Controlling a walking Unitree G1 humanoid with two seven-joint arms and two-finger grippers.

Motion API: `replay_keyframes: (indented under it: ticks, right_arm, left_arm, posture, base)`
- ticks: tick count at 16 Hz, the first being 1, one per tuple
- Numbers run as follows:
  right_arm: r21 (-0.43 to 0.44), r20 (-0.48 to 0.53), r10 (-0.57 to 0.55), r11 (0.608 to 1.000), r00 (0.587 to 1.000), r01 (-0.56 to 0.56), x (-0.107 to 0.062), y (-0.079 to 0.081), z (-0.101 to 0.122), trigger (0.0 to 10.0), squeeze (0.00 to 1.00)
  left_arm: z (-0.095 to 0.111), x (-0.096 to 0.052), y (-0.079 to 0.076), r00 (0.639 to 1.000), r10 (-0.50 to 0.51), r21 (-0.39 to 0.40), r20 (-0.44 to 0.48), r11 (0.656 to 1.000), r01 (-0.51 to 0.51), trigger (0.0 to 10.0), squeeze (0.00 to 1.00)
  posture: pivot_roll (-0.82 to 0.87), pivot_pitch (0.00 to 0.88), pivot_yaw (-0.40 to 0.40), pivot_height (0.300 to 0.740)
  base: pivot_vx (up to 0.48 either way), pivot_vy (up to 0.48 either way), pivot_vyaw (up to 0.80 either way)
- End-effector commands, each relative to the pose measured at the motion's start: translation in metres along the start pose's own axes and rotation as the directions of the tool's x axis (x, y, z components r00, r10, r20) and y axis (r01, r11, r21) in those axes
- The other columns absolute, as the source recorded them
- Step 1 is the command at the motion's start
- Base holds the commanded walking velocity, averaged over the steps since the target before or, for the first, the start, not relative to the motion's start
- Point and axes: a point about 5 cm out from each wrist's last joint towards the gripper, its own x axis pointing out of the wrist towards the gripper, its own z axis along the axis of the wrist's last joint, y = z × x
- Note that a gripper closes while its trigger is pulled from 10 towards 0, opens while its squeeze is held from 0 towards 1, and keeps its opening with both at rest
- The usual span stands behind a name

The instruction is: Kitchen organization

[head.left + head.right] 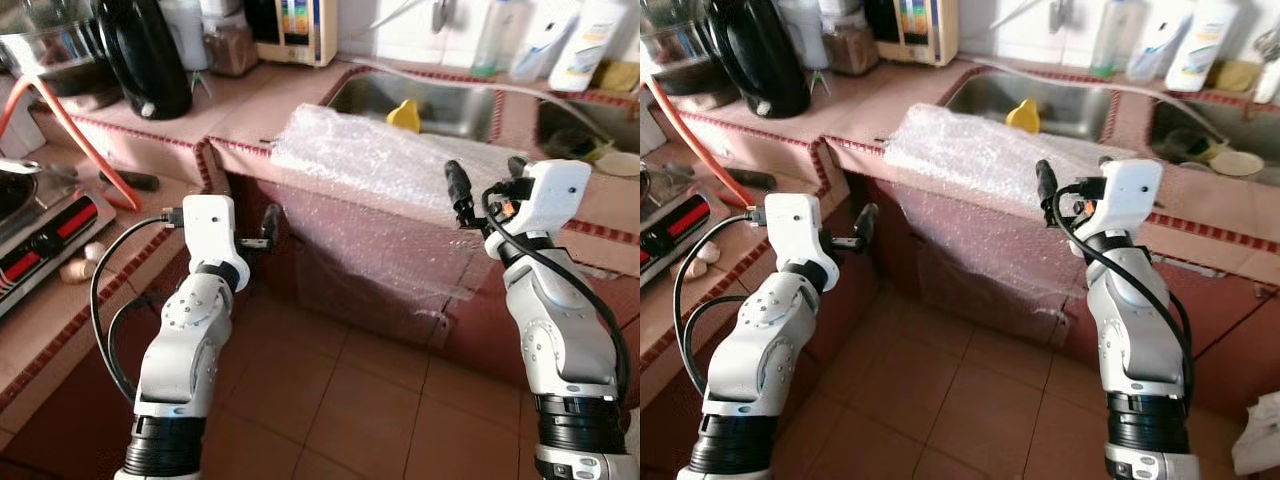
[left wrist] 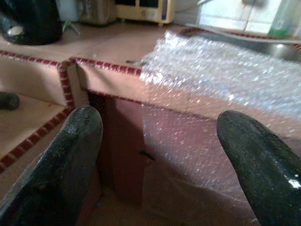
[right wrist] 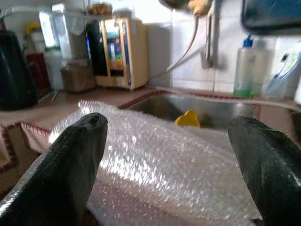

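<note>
A sheet of bubble wrap (image 1: 390, 165) lies on the tiled surface (image 1: 250, 105) and hangs over its front edge, before the steel sink (image 1: 430, 100). The right gripper (image 1: 485, 185) hovers just beside the sheet's near edge, fingers spread wide, holding nothing. The left gripper (image 2: 160, 155), also spread wide and empty, is lower, pointing at the draped part ahead of it, not touching.

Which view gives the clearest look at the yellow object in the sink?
The left eye view: the yellow object stands unobstructed inside the sink. The right eye view shows it similarly; the right wrist view shows it partly hidden behind the bubble wrap.
</note>
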Motion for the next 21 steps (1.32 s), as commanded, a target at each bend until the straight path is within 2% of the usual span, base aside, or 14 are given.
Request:
replay_keyframes:
  ticks: [1,4,20,21]
  right_arm:
    - [-0.01,-0.038,0.005,1.0,0.999,-0.005,-0.003,0.0,-0.009,10.0,0.09]
    - [-0.027,-0.106,-0.007,1.0,0.994,0.005,-0.011,-0.004,-0.028,10.0,0.07]
    - [-0.027,-0.106,-0.007,1.0,0.994,0.005,-0.011,-0.004,-0.028,10.0,0.07]
    - [-0.029,-0.154,-0.018,0.999,0.988,0.013,-0.017,-0.007,-0.045,10.0,0.07]
  left_arm:
    - [-0.001,0.0,0.005,1.0,0.017,0.019,0.003,1.0,-0.017,10.0,0.0]
    - [-0.02,-0.001,0.012,0.998,0.04,0.027,-0.04,0.999,-0.039,10.0,0.0]
    - [-0.02,-0.001,0.012,0.998,0.04,0.027,-0.04,0.999,-0.039,10.0,0.0]
    - [-0.037,-0.003,0.016,0.997,0.03,0.034,-0.071,0.999,-0.028,10.0,0.0]
  posture:
    - [-0.07,0.067,0.048,0.74]
    - [-0.07,0.067,0.05,0.74]
    - [-0.07,0.067,0.05,0.74]
    - [-0.07,0.069,0.049,0.74]
  base:
    - [0.0,0.0,0.0]
    - [0.0,0.0,0.0]
    - [0.0,0.0,0.0]
    - [0.0,0.0,0.0]
